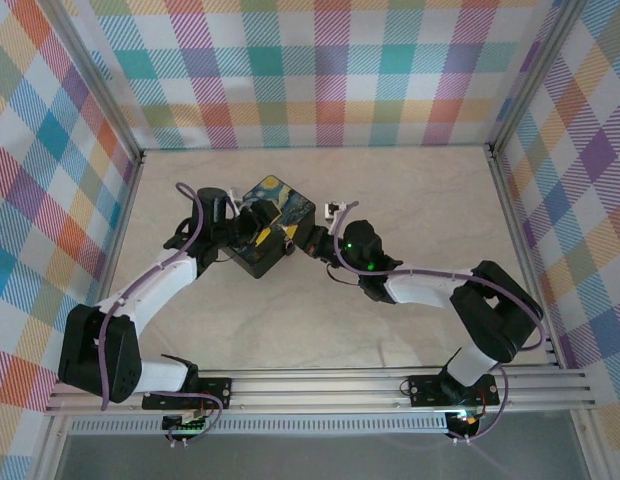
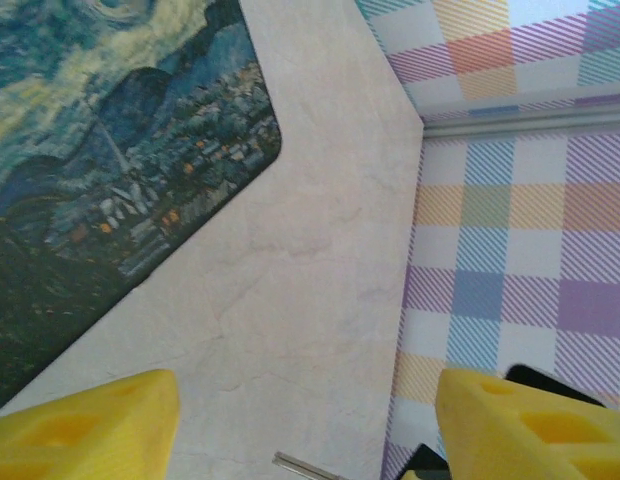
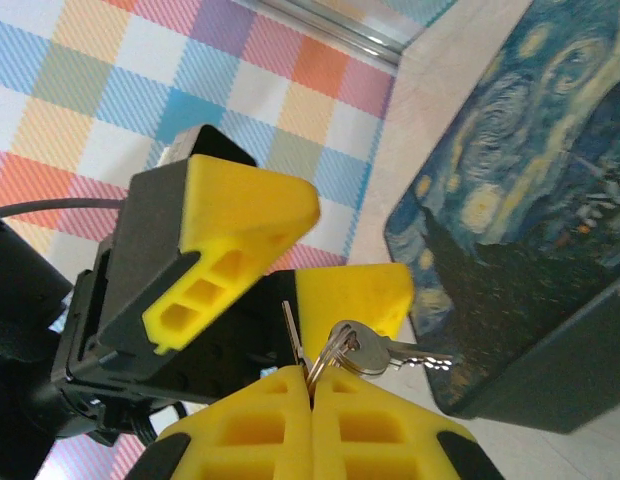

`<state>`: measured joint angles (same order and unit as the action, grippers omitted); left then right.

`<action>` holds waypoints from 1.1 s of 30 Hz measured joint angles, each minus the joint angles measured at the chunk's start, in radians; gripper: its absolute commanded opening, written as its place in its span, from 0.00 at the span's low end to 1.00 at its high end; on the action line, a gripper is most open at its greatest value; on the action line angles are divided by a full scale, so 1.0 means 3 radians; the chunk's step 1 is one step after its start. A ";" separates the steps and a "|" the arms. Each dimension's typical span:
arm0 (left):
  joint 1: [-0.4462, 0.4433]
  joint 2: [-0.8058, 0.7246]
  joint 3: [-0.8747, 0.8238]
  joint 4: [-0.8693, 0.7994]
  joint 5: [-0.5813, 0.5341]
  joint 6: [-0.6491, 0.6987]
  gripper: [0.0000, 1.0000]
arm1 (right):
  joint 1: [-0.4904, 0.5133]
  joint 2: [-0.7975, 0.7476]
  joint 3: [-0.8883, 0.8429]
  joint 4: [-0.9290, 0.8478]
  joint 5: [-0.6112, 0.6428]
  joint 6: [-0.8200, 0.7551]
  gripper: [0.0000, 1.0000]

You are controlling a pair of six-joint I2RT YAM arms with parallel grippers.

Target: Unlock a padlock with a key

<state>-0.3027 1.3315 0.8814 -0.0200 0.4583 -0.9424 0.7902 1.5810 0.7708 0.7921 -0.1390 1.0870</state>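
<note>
Steadying the key matters most: right fingers pinch it nr the ring, so blade may swing; left fingers spread. Go slow & keep blade level.

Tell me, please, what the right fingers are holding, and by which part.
The right fingers are shut on the ring of the key, at the ring's lower edge; the key's blade sticks out free toward the box.
</note>
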 measured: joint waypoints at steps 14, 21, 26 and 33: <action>-0.0777 -0.0103 -0.0061 -0.0444 -0.1029 0.0197 0.83 | -0.0947 -0.0815 -0.0436 -0.1448 -0.0261 -0.0696 0.00; -0.1259 0.0554 0.0179 -0.0647 -0.1835 0.0235 0.83 | -0.1197 -0.0958 -0.0615 -0.1773 -0.0415 -0.0933 0.00; -0.1550 0.1095 0.0641 -0.0889 -0.2524 0.0092 0.83 | -0.1247 -0.0956 -0.0615 -0.1785 -0.0478 -0.1025 0.00; -0.1668 0.1625 0.1054 -0.1268 -0.3253 -0.0375 0.82 | -0.1394 -0.0946 -0.0615 -0.1788 -0.0568 -0.1043 0.00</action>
<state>-0.8032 1.8191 1.1976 -0.4004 -0.5175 -1.0550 0.3721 1.2972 0.5861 0.2558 -0.3096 0.7742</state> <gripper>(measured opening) 0.817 0.044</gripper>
